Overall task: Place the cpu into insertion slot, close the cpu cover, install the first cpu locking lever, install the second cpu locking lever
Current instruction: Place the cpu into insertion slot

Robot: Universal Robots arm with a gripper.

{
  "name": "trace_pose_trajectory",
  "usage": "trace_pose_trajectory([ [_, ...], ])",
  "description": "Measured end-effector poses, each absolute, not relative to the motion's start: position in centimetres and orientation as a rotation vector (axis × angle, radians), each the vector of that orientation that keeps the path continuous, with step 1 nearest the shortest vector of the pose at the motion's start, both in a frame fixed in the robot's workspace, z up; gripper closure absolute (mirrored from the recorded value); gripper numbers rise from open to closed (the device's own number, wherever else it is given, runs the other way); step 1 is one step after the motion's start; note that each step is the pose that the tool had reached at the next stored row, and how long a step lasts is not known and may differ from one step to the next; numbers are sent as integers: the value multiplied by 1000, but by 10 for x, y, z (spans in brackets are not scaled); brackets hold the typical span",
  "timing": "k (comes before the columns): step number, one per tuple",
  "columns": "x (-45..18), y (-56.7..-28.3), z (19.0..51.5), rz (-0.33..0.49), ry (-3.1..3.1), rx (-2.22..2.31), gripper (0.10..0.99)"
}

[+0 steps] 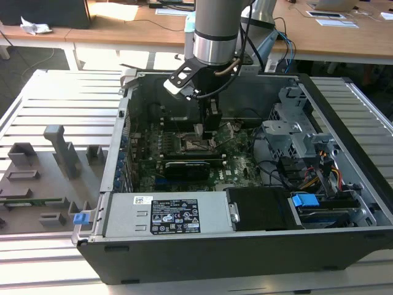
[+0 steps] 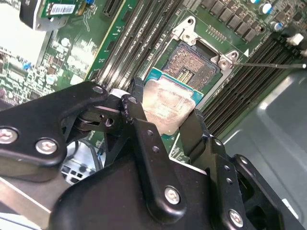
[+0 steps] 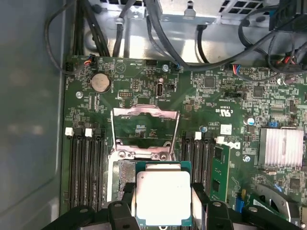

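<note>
Cpu is being gripped at two opposite edges in the second wrist view, with the tool clenched on it and its black fingers pressing in from either side. Its dull silver top is facing the camera. Just beyond the fingertips the insertion slot is lying open with its contact field bare, and the chip is overlapping only the slot's near edge, so it is judged to be hovering rather than seated. A thin locking lever is sticking out unlatched past the slot's far corner. In the first wrist view the cpu is sitting between the fingertips, covering most of the insertion slot beneath, with a strip of contacts showing at one side. Beyond the tool the cpu cover is standing raised on its hinge. In the exterior view the tool is reaching down inside the open computer case, directly over the socket area of the motherboard, and the case is resting on the slatted bench. Judging from this, the first step is under way but not finished. The cover is not yet closed and neither lever is yet installed.
</note>
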State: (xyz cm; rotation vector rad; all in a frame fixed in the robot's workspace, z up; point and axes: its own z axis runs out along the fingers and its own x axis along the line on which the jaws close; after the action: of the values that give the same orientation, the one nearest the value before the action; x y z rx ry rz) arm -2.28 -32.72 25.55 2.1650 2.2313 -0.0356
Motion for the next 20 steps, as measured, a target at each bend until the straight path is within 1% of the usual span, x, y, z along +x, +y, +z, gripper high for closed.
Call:
trace_pose_trajectory([
  [20,-23,-327,251,-37,2199,2198,545],
])
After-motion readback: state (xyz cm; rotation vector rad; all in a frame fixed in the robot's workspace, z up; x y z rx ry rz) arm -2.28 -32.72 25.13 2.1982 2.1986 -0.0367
